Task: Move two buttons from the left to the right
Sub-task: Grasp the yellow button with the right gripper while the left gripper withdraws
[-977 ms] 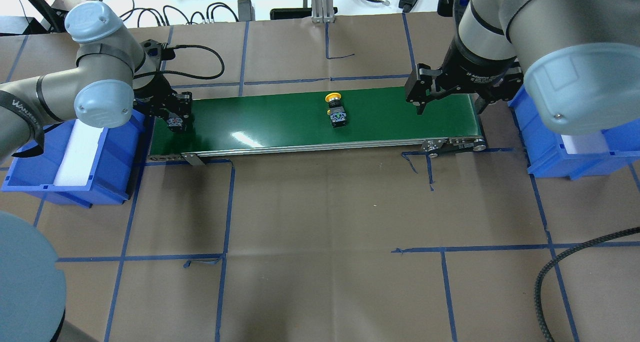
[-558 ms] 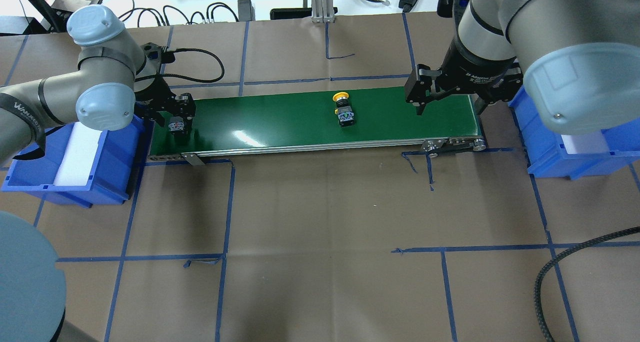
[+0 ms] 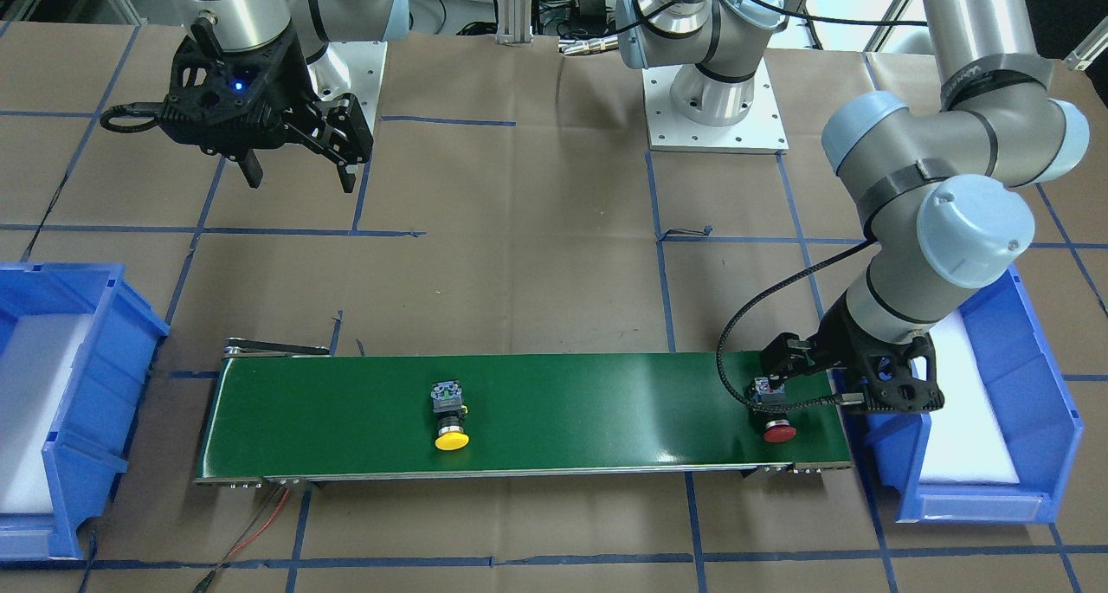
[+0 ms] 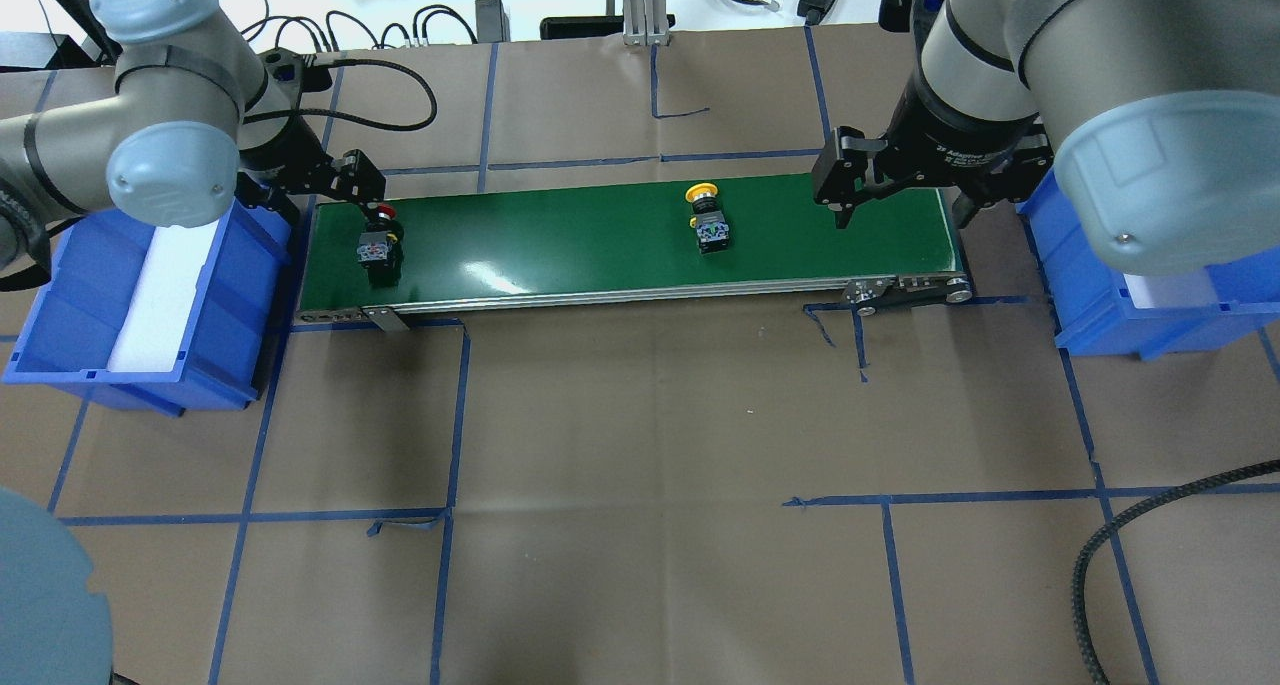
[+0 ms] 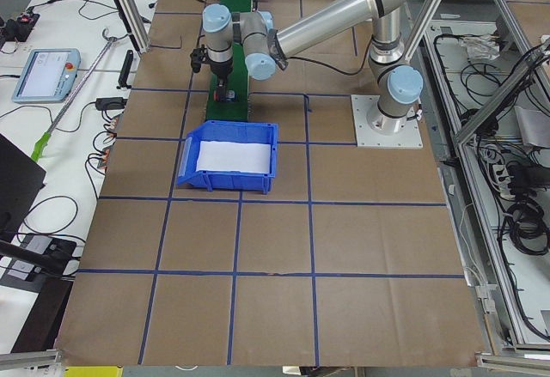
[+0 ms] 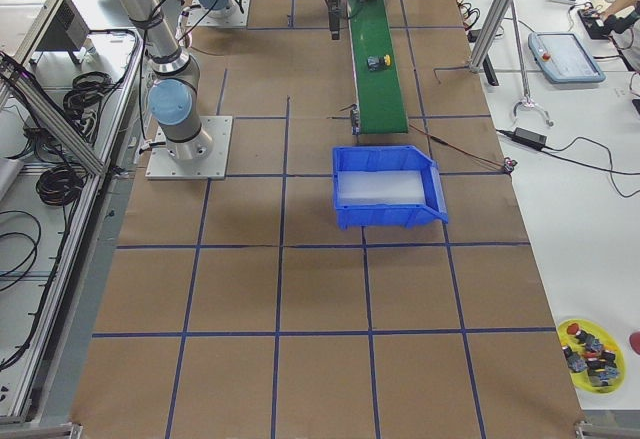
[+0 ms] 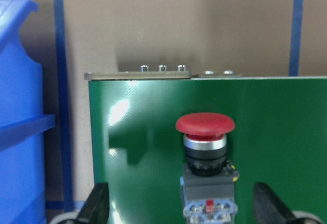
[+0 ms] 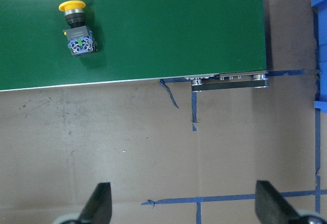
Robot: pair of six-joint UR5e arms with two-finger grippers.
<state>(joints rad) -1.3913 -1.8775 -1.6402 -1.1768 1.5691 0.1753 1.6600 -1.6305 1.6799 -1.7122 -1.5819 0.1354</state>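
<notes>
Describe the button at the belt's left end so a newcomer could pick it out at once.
A green conveyor belt crosses the table. At its end beside the blue bin on the robot's left lies a push-button with a black-and-grey body. Its mushroom cap is red; the belt's other button, near the middle, has a yellow one.

The red mushroom-capped plastic push-button (image 7: 204, 152) lies on the end of the green conveyor belt (image 4: 560, 245), below the spread fingers of the left gripper (image 7: 181, 193) and touching neither. A blue plastic bin (image 4: 230, 295) sits just beside that gripper, off the belt's end. The yellow-capped push-button (image 4: 708, 222) lies farther along the belt, nearer the right gripper (image 3: 300, 176), which hangs near the belt's other end with a second blue plastic bin (image 4: 1090, 315) just beyond it.
</notes>
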